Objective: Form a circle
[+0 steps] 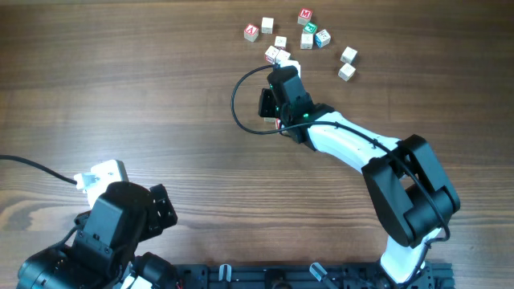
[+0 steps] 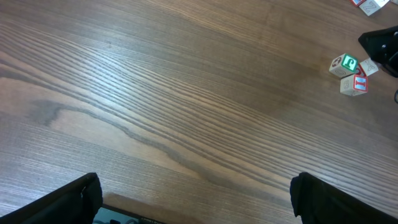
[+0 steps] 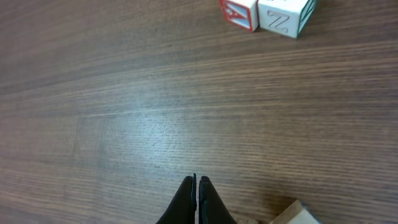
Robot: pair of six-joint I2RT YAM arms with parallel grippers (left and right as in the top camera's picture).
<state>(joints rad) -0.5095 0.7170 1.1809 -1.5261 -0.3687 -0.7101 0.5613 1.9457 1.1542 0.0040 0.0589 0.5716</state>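
Observation:
The circle is a small clump [image 1: 278, 55] of pale letter cubes at the table's far side, not a ring. In the left wrist view it shows as a green-faced cube [image 2: 344, 64], a red-faced cube [image 2: 354, 84] and a plain cube [image 2: 369, 67]. My right gripper [image 3: 198, 182] is shut and empty, low over the wood. The red-faced cube [image 3: 239, 12] and the green-edged Z cube [image 3: 285, 15] lie ahead of it, apart from its tips. The plain cube [image 3: 300, 214] lies just to its right. My left gripper [image 2: 196, 202] is wide open over bare wood, far from the cubes.
A loose scatter of like cubes [image 1: 308, 29] lies beyond and to the right of the clump, with two plain ones [image 1: 348, 63] farther right. The left arm [image 1: 120, 229] sits at the near left edge. A black cable [image 1: 238, 100] loops left of the right wrist.

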